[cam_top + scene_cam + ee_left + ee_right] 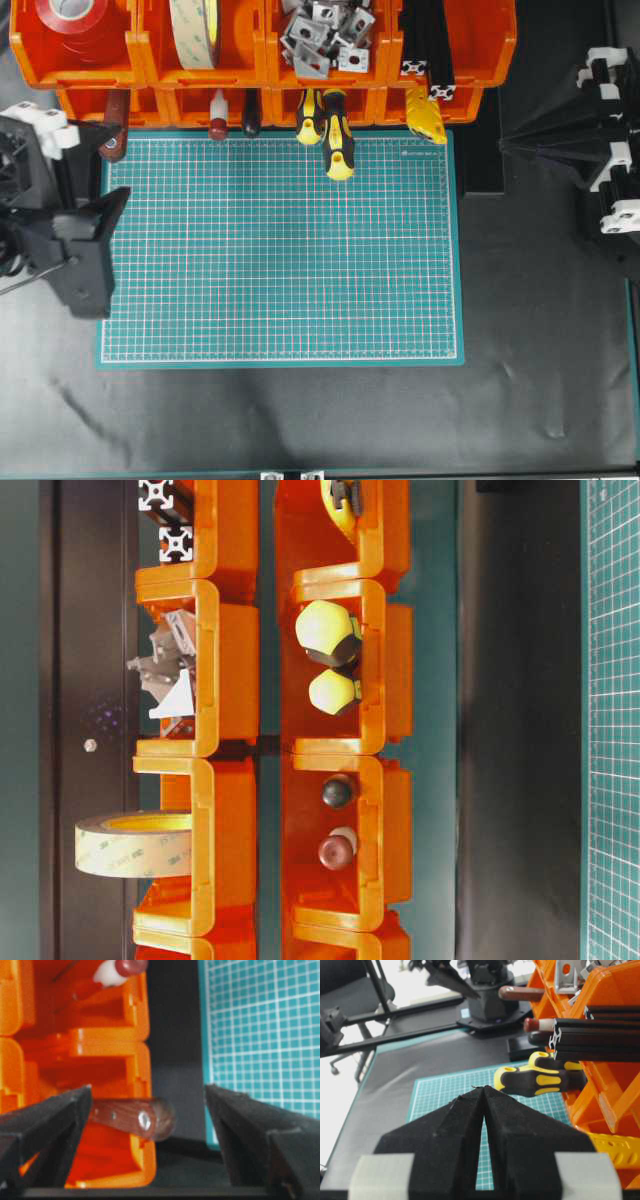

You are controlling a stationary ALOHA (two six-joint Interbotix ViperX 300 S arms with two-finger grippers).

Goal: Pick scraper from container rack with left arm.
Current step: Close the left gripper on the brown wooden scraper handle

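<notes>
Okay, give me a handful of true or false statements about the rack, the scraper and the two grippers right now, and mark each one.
1. The left gripper is open, its fingers either side of the scraper handle. True.
2. The scraper is lifted clear of the container rack. False: its handle only sticks out of a lower orange bin.
3. The right gripper is shut and holds nothing. True.
4. The yellow-and-black screwdrivers lie flat in the middle of the green cutting mat. False: they stick out of a lower bin, handles over the mat's far edge.
5. A tape roll sits in an upper bin. True.
</notes>
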